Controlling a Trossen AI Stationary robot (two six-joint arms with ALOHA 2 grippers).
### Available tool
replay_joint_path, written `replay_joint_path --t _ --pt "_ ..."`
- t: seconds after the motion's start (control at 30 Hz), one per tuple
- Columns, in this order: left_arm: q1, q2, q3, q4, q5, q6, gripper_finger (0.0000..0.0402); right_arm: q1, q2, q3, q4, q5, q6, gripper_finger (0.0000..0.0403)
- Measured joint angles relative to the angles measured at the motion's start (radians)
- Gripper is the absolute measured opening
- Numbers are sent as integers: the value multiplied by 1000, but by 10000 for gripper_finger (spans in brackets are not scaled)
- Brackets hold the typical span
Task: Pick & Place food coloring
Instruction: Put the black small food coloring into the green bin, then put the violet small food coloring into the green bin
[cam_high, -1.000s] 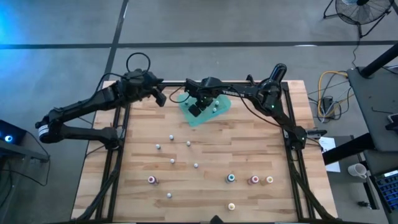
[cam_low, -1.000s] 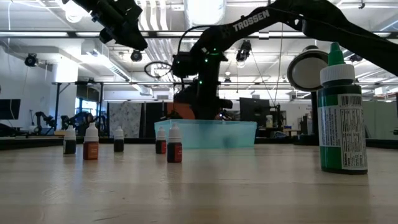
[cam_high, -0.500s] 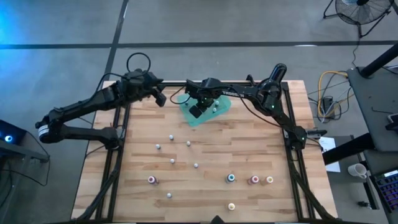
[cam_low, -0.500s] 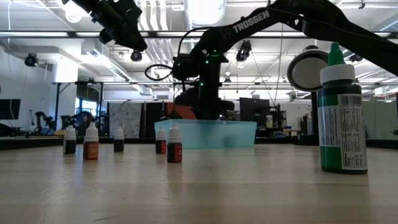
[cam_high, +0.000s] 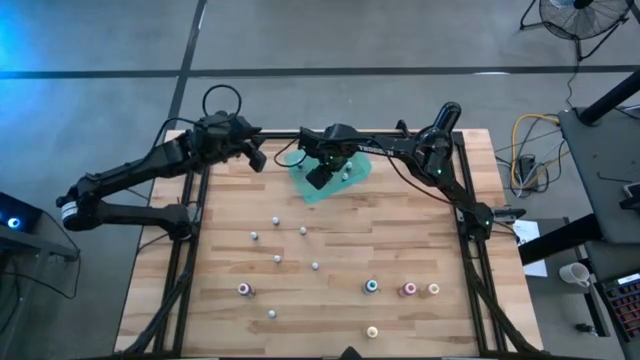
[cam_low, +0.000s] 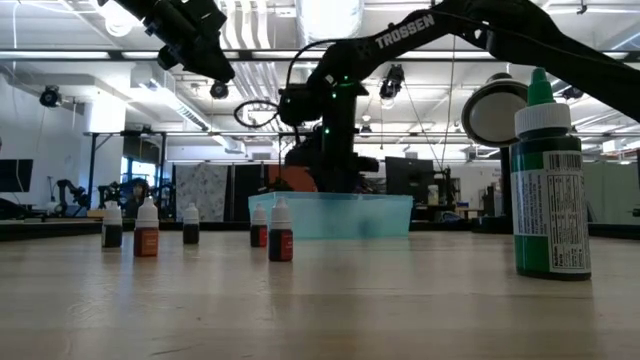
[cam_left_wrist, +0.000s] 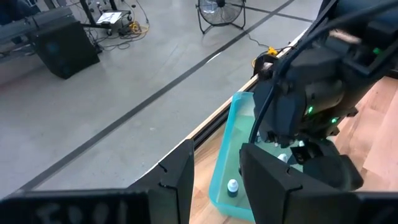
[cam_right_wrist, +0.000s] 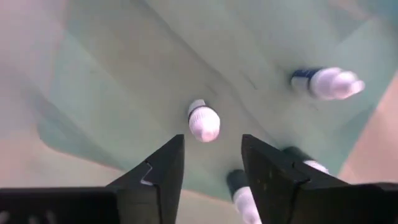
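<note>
**Two pincers near the teal tray, neither holding a bottle**

Two dark fingers of the right pincer (cam_right_wrist: 208, 171) stand apart with nothing between them, hanging directly over the teal tray (cam_high: 352, 176). In the right wrist view a white-capped bottle (cam_right_wrist: 203, 121) lies on the tray floor just beyond the gap between those fingers, a second bottle (cam_right_wrist: 326, 83) lies farther in, and two more show partly beside one finger. From above, the right pincer (cam_high: 319, 176) sits over the tray's edge nearest the left arm.

The left pincer (cam_high: 257, 158) hovers off to the side of the tray, above the surface's far corner, its fingers apart and empty. Its wrist camera looks across to the tray (cam_left_wrist: 223, 162), where at least two small bottles lie inside, one of them clear of the right arm's wrist.

The rest of the food coloring stands on the wooden surface (cam_high: 220, 250), well apart from the tray on its near side. A loose group of five bottles (cam_high: 277, 221) stands closest to the tray. Farther still from it are a pink-toned one (cam_high: 243, 289), a teal one (cam_high: 371, 286), another pinkish one (cam_high: 408, 289), a pale yellow one (cam_high: 433, 288), and two more near the front edge. In the low view, a green bottle (cam_low: 547, 180) stands large, well in front of the tray (cam_low: 330, 215).
</note>
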Motion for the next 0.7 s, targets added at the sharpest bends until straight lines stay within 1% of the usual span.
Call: replay_joint_path --t 0.13,0.23,0.37,0.53,0.6,0.7 --pt "0 0 0 0 0 0 103 3 -38 29 2 -7 -89 166" --pt "0 0 0 1 0 0 103 21 -68 44 -12 -61 -210 172" --pt "0 -1 0 -12 0 0 103 94 -93 45 -70 -79 -396 173" --pt "-1 -2 0 -89 1 -1 103 197 -99 42 -152 -81 -607 173" --pt "-1 -4 -1 -117 12 -1 103 235 -95 38 -158 -81 -649 173" --pt "-1 -17 -3 -136 59 -6 103 281 -94 30 -154 -81 -654 173"
